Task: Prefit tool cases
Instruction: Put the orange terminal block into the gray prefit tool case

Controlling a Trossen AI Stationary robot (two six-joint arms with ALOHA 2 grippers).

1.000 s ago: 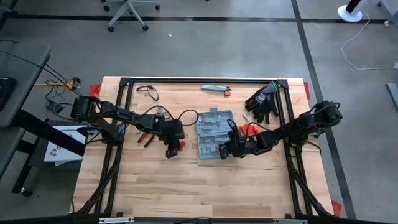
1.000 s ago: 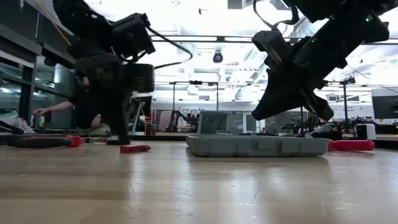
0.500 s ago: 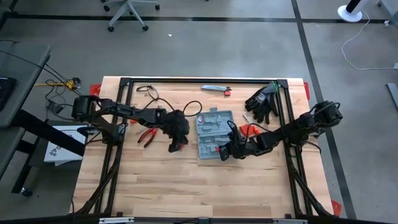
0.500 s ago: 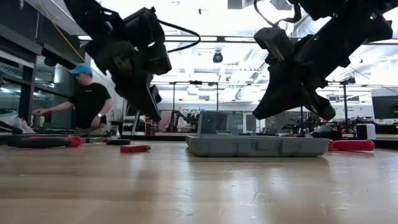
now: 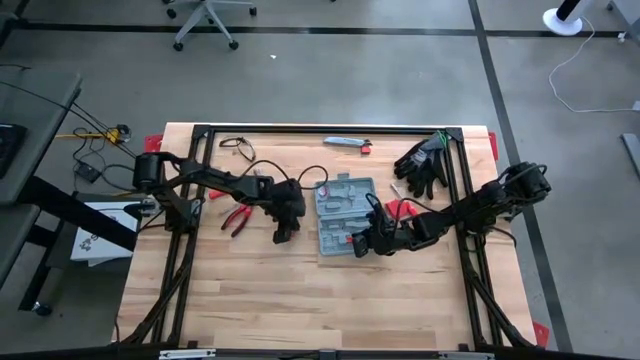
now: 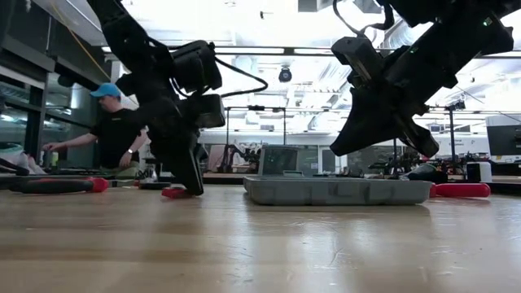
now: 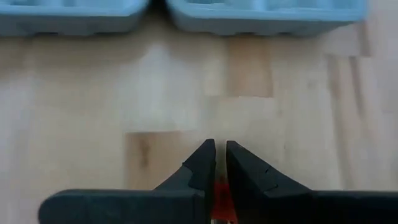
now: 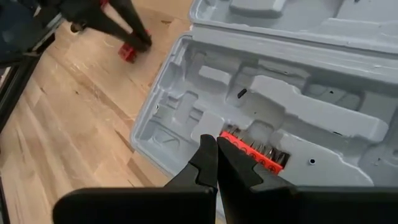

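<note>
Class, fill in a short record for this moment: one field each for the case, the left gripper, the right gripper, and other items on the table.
case: grey-blue tool case lying open on the wooden table, moulded recesses showing
left gripper: left gripper down at the table beside the case, fingers closed on a small red piece
right gripper: right gripper above the open case, fingers together over a red bit holder
other items: red-handled pliers, black gloves
</note>
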